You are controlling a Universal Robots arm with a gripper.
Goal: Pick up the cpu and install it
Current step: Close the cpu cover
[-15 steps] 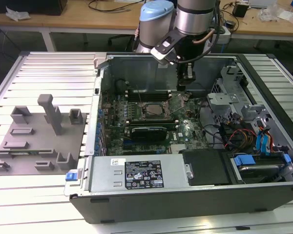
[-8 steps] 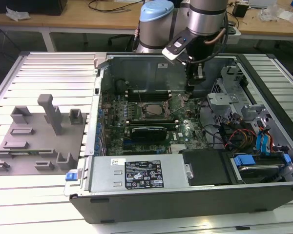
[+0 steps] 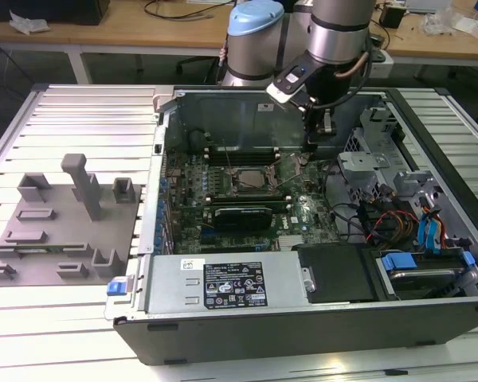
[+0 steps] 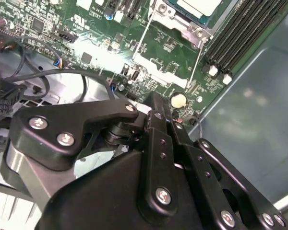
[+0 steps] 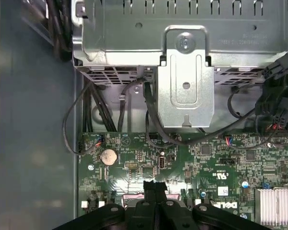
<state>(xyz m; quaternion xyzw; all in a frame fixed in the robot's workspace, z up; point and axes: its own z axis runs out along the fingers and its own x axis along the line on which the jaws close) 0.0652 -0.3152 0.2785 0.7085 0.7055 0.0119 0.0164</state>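
While black jaws sit pressed together over green motherboard (image 5: 206,158), shiny flat square cpu (image 4: 201,5) rests in metal-framed socket (image 4: 182,21)

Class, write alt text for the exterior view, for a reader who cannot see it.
A silver-and-blue robot arm reaches down into an open dark-grey computer case, its black gripper low over the green motherboard near the case's back wall. On the slatted metal table, at the exterior view's left, lies a grey plastic fixture of blocks and posts.

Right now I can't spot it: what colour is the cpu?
The cpu is silver-white; see second wrist view.
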